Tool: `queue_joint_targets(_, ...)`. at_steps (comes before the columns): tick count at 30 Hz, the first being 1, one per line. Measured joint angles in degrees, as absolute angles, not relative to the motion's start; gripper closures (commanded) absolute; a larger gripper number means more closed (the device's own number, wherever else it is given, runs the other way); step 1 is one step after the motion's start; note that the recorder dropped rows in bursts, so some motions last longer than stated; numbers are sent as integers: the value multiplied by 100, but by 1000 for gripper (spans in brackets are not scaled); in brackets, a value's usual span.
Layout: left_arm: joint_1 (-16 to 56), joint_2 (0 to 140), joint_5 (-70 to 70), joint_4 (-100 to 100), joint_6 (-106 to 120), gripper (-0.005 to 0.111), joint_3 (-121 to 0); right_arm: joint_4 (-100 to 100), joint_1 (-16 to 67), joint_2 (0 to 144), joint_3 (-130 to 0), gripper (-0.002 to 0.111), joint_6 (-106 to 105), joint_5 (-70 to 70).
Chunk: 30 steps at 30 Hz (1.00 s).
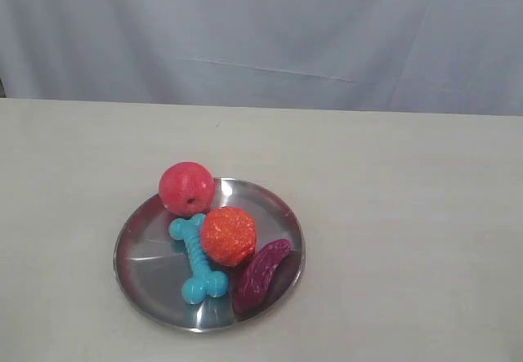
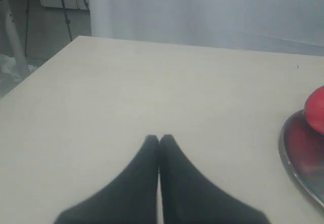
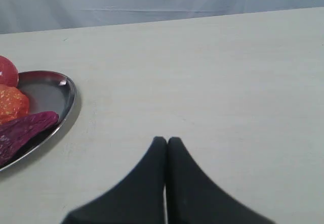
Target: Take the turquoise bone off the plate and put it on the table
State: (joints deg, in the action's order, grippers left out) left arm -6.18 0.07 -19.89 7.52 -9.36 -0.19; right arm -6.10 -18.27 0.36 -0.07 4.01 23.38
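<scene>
Two tools, left tool (image 2: 159, 139) and right tool (image 3: 166, 140): both pressed together, empty, over surface (image 1: 409, 215) beside plate (image 1: 151, 256). Turquoise bone (image 1: 197, 258) on plate, against orange ball (image 1: 228, 235). Step: reach not begun. Next: spread one tool, probably left, descend on ribbed shaft.

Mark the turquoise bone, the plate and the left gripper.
turquoise bone (image 1: 196, 256), exterior view, ribbed shaft.
plate (image 1: 147, 264), exterior view, bare floor left of the bone.
left gripper (image 2: 159, 139), left wrist view, midway between its shut fingertips.

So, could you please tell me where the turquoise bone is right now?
In the exterior view the turquoise bone lies on the plate, just left of the orange fruit and nearer the camera than the red apple.
</scene>
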Motion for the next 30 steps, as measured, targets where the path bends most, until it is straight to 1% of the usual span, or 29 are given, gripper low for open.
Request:
queue_joint_targets(17,-618,7,-1989,752,-936,107,-19,-610,-1827,36,-7,109,401,2238)
queue_joint_targets(21,-618,7,-1989,752,-936,107,-19,-610,-1827,36,-7,109,401,1700)
queue_joint_targets(30,-618,7,-1989,752,-936,107,-19,-610,-1827,36,-7,109,401,-375)
